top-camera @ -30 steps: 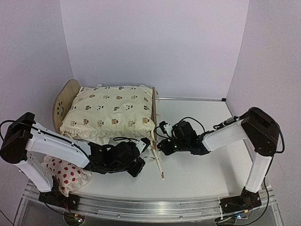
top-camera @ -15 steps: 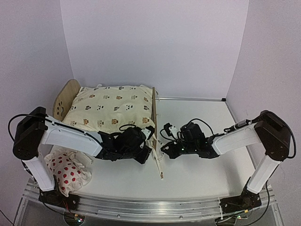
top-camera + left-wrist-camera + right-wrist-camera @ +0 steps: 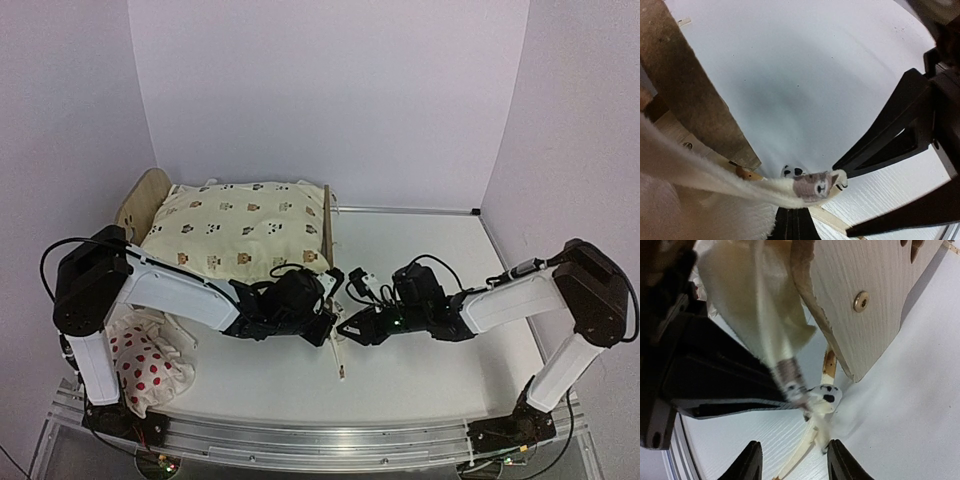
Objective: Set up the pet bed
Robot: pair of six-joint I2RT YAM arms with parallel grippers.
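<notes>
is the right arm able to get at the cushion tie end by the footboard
Likely yes: the right pincer is open, aimed at the tie end, which pokes out just ahead past the left pincer's tip.

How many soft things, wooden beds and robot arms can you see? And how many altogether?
Soft things: 2 (cushion, spotted pillow)
Wooden beds: 1 (pet bed)
Robot arms: 2 (left arm, right arm)
Total: 5
</notes>
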